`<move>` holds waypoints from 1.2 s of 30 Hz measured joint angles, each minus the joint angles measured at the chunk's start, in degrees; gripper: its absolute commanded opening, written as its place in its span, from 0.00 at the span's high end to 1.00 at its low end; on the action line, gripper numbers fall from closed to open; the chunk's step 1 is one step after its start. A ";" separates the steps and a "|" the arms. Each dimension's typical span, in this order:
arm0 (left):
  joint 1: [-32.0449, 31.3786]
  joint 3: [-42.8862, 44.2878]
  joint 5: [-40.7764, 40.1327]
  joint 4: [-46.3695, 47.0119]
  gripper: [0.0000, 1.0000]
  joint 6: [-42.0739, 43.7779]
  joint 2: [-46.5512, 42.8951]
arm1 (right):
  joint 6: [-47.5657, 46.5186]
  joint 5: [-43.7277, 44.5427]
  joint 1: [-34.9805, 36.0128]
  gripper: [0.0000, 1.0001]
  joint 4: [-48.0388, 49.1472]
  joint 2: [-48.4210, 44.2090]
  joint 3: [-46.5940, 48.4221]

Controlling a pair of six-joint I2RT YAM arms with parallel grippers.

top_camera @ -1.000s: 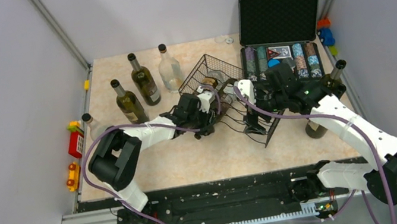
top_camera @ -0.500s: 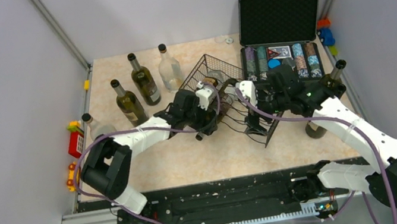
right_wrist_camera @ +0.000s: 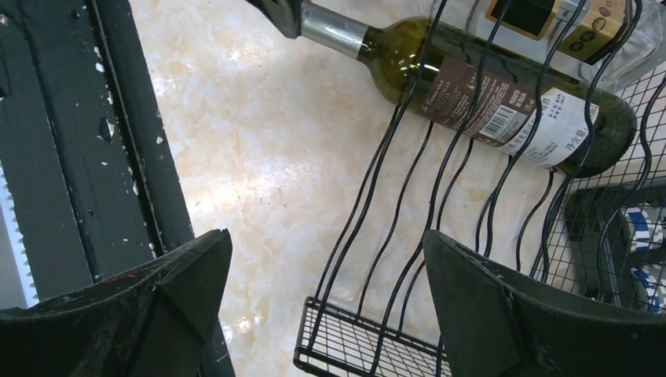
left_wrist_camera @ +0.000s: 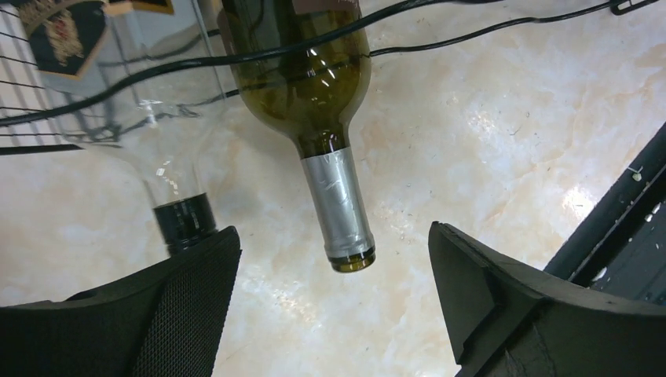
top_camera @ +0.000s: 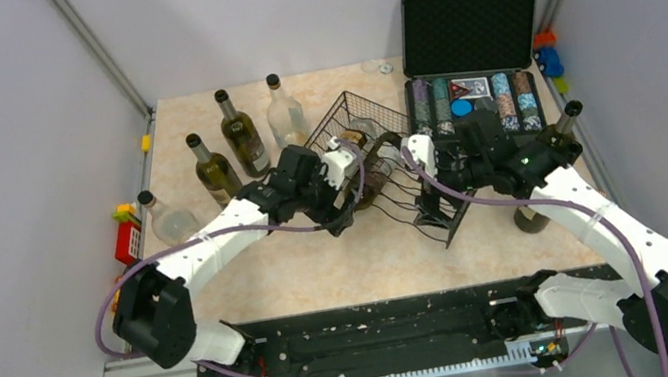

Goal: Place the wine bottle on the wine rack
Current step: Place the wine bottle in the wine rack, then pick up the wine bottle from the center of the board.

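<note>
Wide open at the left gripper — both fingers well clear of the silver-foiled neck hanging between them, nothing gripped. Wide open too at the right gripper, empty, poised over bare marble table and the wavy wires at one end of the rack. Straight off the left fingertips, toward 12 o'clock in the left wrist view: the wine bottle, dark green, lying on its side in a cradle of the wine rack, neck poking out past the wires over the tabletop. At its 9 o'clock in that view, in the neighbouring cradle, a clear bottle with a dark cap, likewise on its side. From the right wrist, the same green bottle at 1 o'clock, brown-and-white label showing through the wires. In the overhead view, rack near the table's middle with a gripper on either side — left at its 8 o'clock, right at its 5 o'clock. Farther out, at 10 to 11 o'clock of the rack, three upright bottles; at 2 o'clock, an open black case holding poker chips.
</note>
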 measured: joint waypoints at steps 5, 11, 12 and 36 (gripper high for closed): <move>0.00 5.75 -1.53 -7.50 0.06 3.72 -2.91 | 1.57 -0.39 -1.11 0.05 0.24 -0.96 0.02; 0.02 10.19 -8.20 -13.53 0.06 3.89 -10.27 | 4.24 -1.51 -3.85 0.05 3.26 -5.60 -0.20; 0.26 11.39 -9.86 -14.75 0.06 3.78 -11.45 | 4.57 -1.55 -4.15 0.05 4.13 -6.73 -0.55; 32.15 31.63 -15.06 -23.89 0.10 -5.64 -13.79 | 2.51 -3.10 -4.37 0.06 13.51 -9.31 -11.89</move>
